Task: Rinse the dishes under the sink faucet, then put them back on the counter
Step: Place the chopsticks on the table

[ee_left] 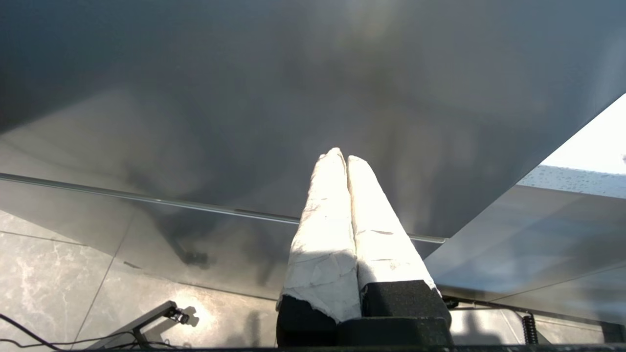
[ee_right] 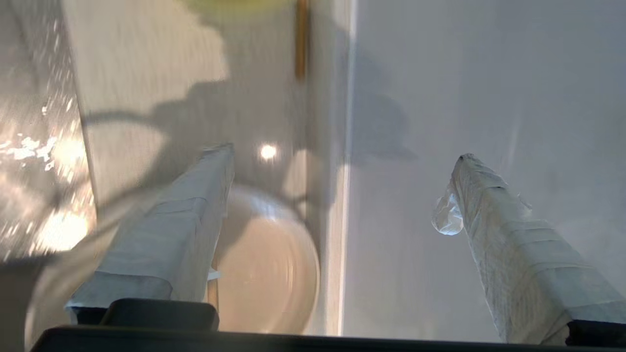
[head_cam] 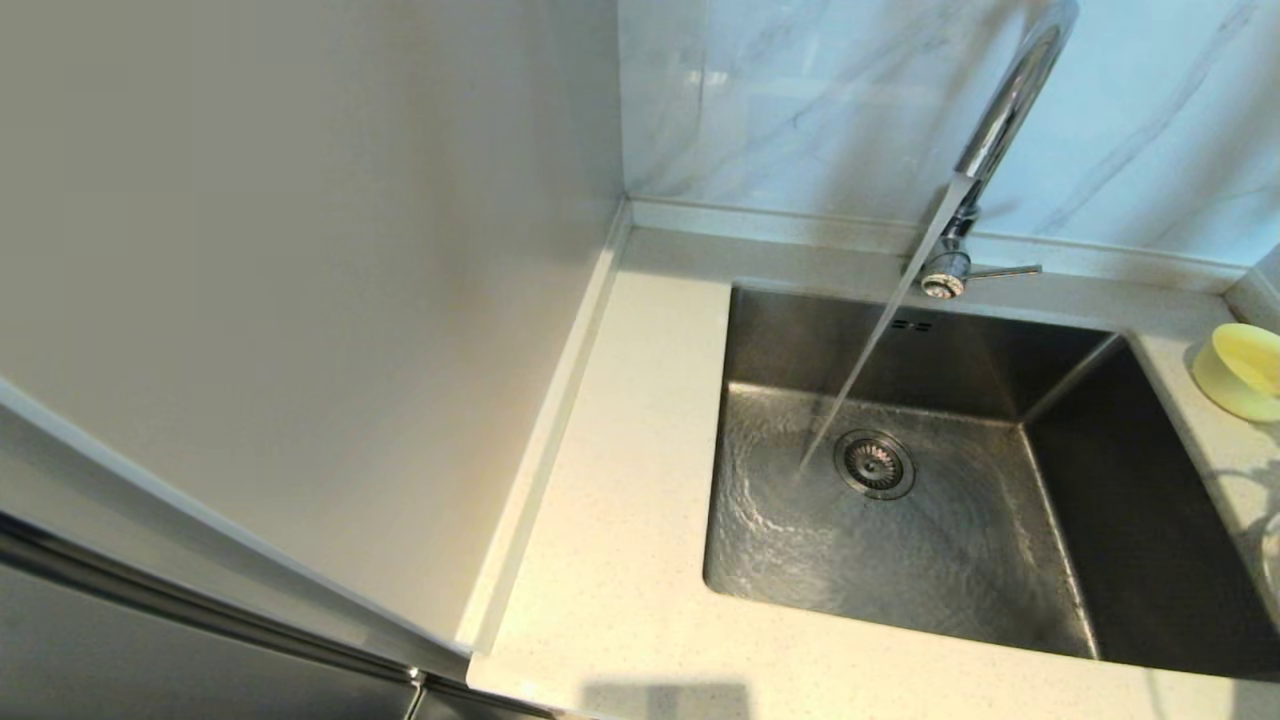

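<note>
The chrome sink faucet [head_cam: 1010,100] is running, and a stream of water [head_cam: 880,330] falls into the steel sink [head_cam: 1130,500] beside the drain strainer [head_cam: 874,463]. A pale yellow bowl [head_cam: 1240,370] sits on the speckled counter [head_cam: 620,560] right of the basin. Neither arm shows in the head view. In the right wrist view my right gripper [ee_right: 342,152] is open above the counter [ee_right: 146,58], with the cream-white dish [ee_right: 264,269] lying below beside one finger and untouched. The yellow bowl [ee_right: 239,4] peeks in at that view's edge. My left gripper [ee_left: 342,155] is shut and empty.
The faucet's thin lever [head_cam: 1005,271] points right from its base. A tall pale cabinet side [head_cam: 300,250] borders the counter on the left, and marble tiles [head_cam: 800,100] rise behind. The left gripper faces a grey panel [ee_left: 244,98] above the floor [ee_left: 58,274]. A plain wall [ee_right: 489,73] stands close to the dish.
</note>
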